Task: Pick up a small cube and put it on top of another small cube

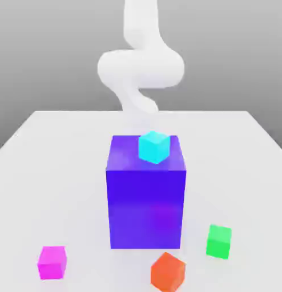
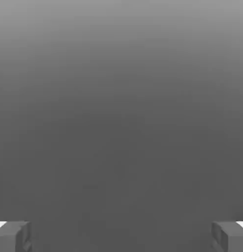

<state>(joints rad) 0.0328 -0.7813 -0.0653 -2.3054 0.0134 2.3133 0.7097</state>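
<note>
Magenta cube (image 1: 52, 262) sits on the table (image 1: 46, 148) near the exterior view's lower left, apart from the big blue block (image 1: 146, 199). We see our white arm (image 1: 140, 68) coiled behind that block, and the gripper (image 2: 121, 236) spread wide, holding nothing.

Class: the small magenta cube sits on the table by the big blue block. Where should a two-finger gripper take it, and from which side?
Grip the magenta cube across two opposite flat side faces, coming straight down from above. It rests flat on the table, apart from the big blue block, so its top is probably free.
</note>
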